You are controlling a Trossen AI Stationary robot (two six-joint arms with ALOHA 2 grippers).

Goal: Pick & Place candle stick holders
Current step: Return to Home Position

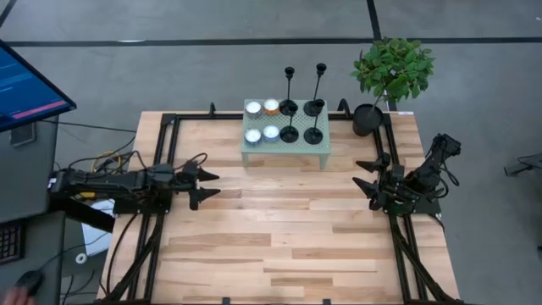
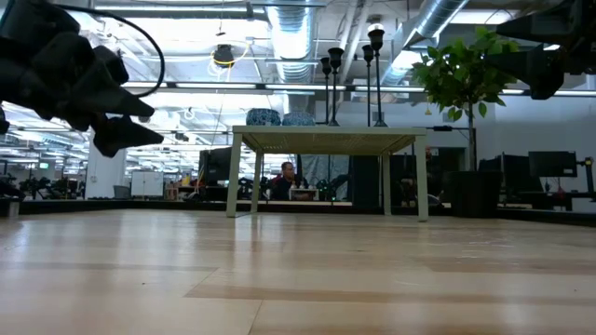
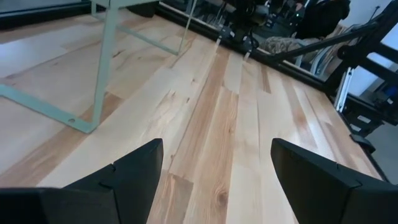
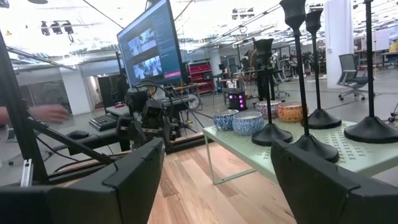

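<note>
Four candle stick holders (image 1: 302,119) stand on the shelf (image 1: 284,151), right half, at the far edge of the bench (image 1: 279,237); left gripper (image 1: 212,185) and right gripper (image 1: 356,172) hang near its sides, fingers spread; a stray arm swing could topple them

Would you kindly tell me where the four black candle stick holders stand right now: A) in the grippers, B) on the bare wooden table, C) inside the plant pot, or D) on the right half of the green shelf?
D: the high view shows all four candle stick holders upright on the right half of the green shelf, beside the candles.
</note>
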